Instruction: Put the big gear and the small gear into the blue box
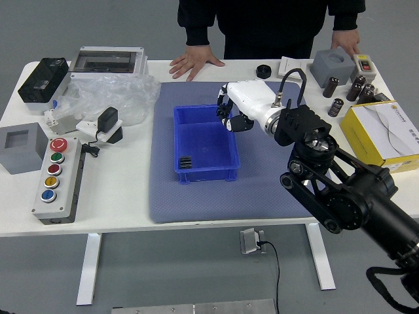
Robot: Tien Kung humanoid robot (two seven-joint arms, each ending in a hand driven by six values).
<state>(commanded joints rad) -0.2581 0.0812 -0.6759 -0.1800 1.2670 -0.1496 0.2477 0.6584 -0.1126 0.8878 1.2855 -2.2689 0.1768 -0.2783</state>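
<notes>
Twelve o'clock here points to the table's far side. The blue box (pixel 207 175) sits open-topped in the middle of the blue-grey mat (pixel 222 204), likely so that an arm from either side can reach over its low walls. The robot's right hand (pixel 243 104) comes in over the box's one o'clock corner, back upward; that placing suits a short lowering and a let-go inside the rim rather than on it. The wrist itself is outside the wall, so a release here could catch the edge; a little more travel toward eight o'clock would probably help.

How far that hand is open, and whether it has hold of the other gear, cannot be told from this view. A dark ribbed piece (pixel 185 161), probably the small gear, lies in the box's seven o'clock corner. Seen from the right hand it is down between seven and eight o'clock, well apart from it. The big gear cannot be made out with certainty; it may be hidden under the hand.

The person's spread hand (pixel 195 60) rests flat on the white table (pixel 134 196) at the box's twelve o'clock, and the other hand (pixel 346 40) is by a grey block (pixel 332 67) at two, both out of the arm's path.
</notes>
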